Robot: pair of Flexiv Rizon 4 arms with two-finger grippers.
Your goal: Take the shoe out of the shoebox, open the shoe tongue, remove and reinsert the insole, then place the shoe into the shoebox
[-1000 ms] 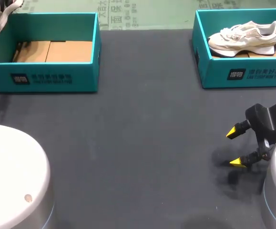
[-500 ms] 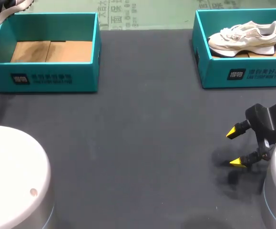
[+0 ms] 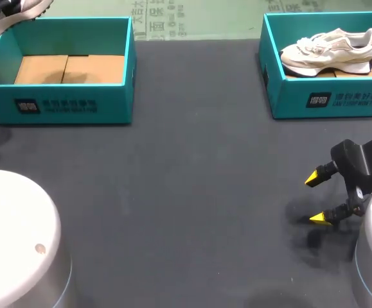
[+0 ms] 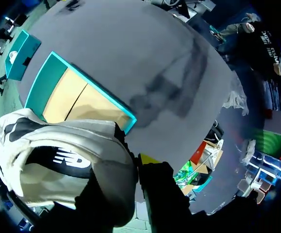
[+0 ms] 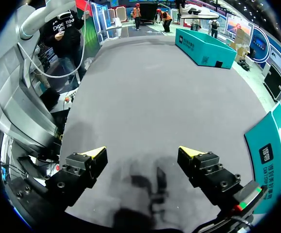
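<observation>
A white-and-grey sneaker (image 3: pixel 9 14) hangs above the back left corner of the left teal shoebox (image 3: pixel 63 102), partly cut off by the edge of the head view. In the left wrist view my left gripper (image 4: pixel 133 167) is shut on the sneaker (image 4: pixel 57 165) at its collar. Only one yellow tip shows, and the emptied box (image 4: pixel 82 99) lies under it with its cardboard floor bare. My right gripper (image 3: pixel 315 199) stands open low over the table at the front right, with nothing between its fingers (image 5: pixel 142 153).
A second teal shoebox (image 3: pixel 327 99) at the back right holds another pale sneaker (image 3: pixel 330 48). Dark table cloth (image 3: pixel 192 192) lies between the boxes and my arms. The right box's side (image 5: pixel 273 160) is close beside my right gripper.
The held sneaker has drifted a little to the right above the left box's back corner. My right arm has stayed still.
</observation>
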